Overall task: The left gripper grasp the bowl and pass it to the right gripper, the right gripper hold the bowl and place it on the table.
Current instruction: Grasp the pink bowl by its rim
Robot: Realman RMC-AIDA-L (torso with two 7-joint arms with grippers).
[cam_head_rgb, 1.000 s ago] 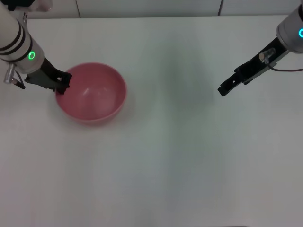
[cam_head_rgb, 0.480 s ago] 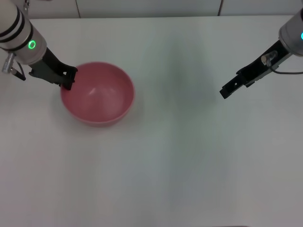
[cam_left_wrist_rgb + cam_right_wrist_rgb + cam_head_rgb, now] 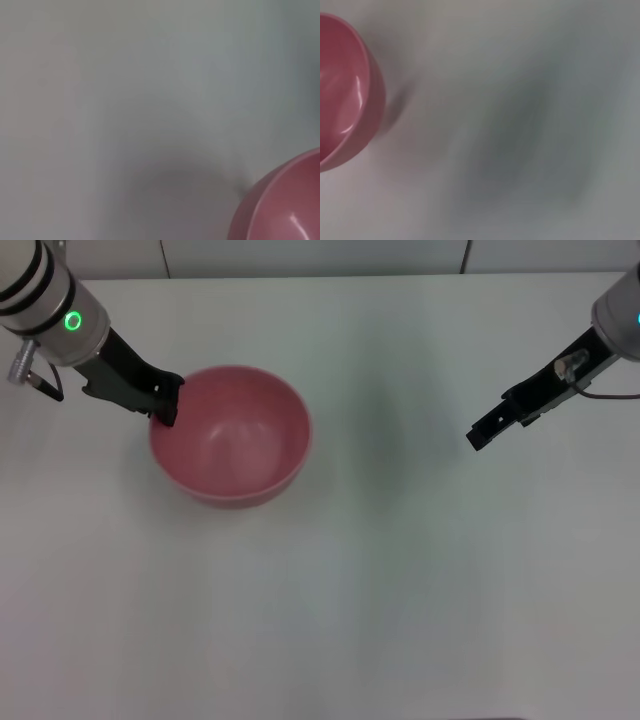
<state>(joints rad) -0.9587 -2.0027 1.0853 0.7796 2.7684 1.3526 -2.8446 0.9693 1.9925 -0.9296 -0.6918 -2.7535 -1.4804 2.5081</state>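
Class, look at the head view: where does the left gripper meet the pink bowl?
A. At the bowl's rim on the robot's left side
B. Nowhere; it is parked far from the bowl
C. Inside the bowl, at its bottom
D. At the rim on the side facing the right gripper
A: the left gripper is clamped on the rim of the bowl on the robot's left side, while the right gripper hangs apart over the table.

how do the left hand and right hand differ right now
The left hand grips the rim of the bowl; the right hand holds nothing, off to the right over the table. The left arm's ring glows green, the right's cyan. The left hand looks chunkier, the right slimmer. Both are black.
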